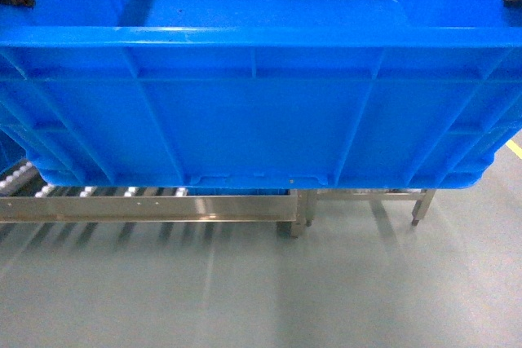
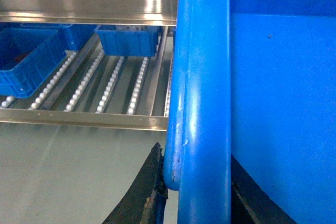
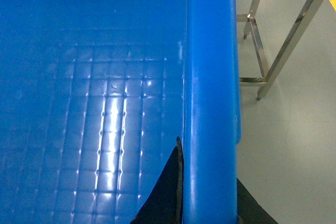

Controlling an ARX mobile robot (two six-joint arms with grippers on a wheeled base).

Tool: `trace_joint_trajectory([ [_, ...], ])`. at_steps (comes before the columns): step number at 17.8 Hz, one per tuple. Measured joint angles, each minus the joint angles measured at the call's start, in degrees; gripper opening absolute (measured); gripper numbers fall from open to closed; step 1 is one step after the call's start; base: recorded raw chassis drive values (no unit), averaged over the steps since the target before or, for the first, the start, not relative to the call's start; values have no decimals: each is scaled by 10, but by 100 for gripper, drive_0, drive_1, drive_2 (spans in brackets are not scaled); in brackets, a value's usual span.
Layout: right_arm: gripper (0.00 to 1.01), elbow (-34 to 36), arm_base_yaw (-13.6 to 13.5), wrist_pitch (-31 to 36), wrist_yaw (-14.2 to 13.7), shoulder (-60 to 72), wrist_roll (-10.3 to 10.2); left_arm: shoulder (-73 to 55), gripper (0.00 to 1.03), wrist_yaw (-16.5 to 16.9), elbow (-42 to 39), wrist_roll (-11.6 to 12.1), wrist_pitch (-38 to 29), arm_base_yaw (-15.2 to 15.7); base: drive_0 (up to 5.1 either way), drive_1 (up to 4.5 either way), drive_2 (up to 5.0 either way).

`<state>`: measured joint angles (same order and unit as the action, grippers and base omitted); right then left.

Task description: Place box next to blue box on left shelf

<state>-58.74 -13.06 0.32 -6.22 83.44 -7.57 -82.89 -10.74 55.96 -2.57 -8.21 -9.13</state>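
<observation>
Blue crate-type box (image 1: 253, 112) is held above the floor, short of the left shelf (image 2: 89, 121), clamped at each end rim by the left gripper (image 2: 197, 198) and right gripper (image 3: 207, 198). Uneven advance risks striking the steel lip or the shelved blue box (image 2: 29, 59).

Grey floor (image 1: 245, 291), glossy, streaked with reflections. Steel frame legs (image 3: 273, 51) seen standing on it at right. Yellow line (image 1: 514, 148) marked at floor's right edge.
</observation>
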Motion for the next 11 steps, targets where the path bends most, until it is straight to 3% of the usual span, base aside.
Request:
trace_joint_trajectory([
  [11,8,0,0,1,0,0,1,0,19,0,0,0,0,0,-503,242,242],
])
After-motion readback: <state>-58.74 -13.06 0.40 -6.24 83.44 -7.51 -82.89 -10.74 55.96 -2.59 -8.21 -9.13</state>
